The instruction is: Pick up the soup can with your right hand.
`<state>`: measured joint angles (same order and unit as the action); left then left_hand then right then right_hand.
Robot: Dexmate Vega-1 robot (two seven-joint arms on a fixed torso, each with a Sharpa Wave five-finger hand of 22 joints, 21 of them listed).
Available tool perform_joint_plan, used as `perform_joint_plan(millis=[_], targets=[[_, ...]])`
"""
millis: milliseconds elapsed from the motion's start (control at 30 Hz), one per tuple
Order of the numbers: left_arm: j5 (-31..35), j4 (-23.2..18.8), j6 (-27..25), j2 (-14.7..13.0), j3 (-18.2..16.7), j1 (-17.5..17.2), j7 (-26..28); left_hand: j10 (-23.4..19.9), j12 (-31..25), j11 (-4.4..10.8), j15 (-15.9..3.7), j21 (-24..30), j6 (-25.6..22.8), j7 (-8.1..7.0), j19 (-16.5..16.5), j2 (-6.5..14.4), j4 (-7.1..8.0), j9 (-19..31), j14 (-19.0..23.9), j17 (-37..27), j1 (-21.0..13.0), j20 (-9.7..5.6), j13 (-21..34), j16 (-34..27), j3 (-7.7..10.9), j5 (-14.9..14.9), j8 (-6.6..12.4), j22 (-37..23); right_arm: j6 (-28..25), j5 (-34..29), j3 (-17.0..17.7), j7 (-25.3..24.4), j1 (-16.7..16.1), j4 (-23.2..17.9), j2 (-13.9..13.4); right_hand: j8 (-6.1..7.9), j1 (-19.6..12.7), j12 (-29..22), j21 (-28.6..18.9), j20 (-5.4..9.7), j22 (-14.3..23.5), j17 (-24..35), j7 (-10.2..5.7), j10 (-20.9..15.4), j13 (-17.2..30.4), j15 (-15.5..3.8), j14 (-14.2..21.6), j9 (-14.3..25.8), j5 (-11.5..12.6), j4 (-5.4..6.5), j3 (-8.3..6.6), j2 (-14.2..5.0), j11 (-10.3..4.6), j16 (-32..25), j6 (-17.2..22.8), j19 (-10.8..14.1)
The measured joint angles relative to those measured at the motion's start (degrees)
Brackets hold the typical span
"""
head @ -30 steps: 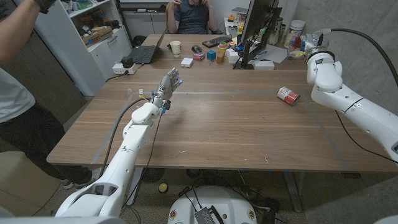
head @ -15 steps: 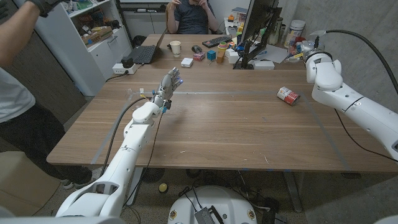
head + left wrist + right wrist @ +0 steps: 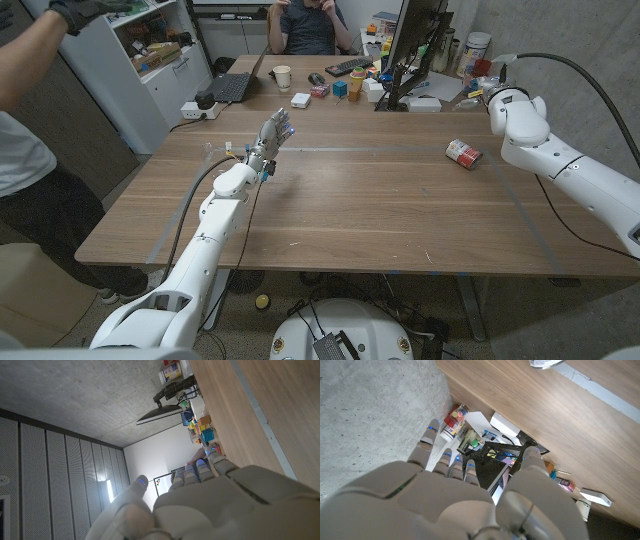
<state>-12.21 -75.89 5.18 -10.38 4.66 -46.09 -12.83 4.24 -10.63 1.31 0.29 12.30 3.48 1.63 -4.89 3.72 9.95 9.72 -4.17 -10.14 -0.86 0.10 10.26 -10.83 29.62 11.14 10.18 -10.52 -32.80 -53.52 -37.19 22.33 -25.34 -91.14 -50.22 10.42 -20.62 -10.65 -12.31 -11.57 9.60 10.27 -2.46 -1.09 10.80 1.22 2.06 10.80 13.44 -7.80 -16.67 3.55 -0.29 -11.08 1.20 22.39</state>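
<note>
The soup can (image 3: 463,153), red and white, lies on its side on the right part of the wooden table (image 3: 370,215); its end also shows in the right wrist view (image 3: 547,363). My right arm (image 3: 525,125) is raised over the table's far right corner, beyond and to the right of the can and apart from it. The right hand (image 3: 465,495) has its fingers spread and holds nothing. My left hand (image 3: 272,135) is held up over the table's left part, fingers extended, holding nothing (image 3: 210,495).
A monitor (image 3: 415,40), a paper cup (image 3: 282,76), a laptop (image 3: 232,87) and small clutter line the far edge. One person sits behind the table (image 3: 308,25); another stands at the left (image 3: 25,150). Tape lines cross the tabletop.
My right arm has come down slightly and turned a little. The standing person's raised arm has moved. The can and my left hand have stayed put.
</note>
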Motion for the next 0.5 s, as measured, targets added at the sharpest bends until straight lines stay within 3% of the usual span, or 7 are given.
perform_joint_plan(millis=[500], targets=[[0.1,-0.1,-0.3,-0.1,0.0,0.0,0.0,0.0,0.0,0.0,0.0,0.0,0.0,0.0,0.0,0.0,-0.19,0.0,0.0,0.0,0.0,0.0,0.0,0.0,-0.19,0.0,0.0,0.0,2.0,1.2,-1.3,3.5,1.1,2.7,1.1,0.0,-0.1,0.0,0.0,-0.29,0.0,0.0,-0.3,0.0,0.0,-0.16,0.2,0.0,0.3,0.23,0.71,0.98,0.0,0.0,-0.3,0.7]])
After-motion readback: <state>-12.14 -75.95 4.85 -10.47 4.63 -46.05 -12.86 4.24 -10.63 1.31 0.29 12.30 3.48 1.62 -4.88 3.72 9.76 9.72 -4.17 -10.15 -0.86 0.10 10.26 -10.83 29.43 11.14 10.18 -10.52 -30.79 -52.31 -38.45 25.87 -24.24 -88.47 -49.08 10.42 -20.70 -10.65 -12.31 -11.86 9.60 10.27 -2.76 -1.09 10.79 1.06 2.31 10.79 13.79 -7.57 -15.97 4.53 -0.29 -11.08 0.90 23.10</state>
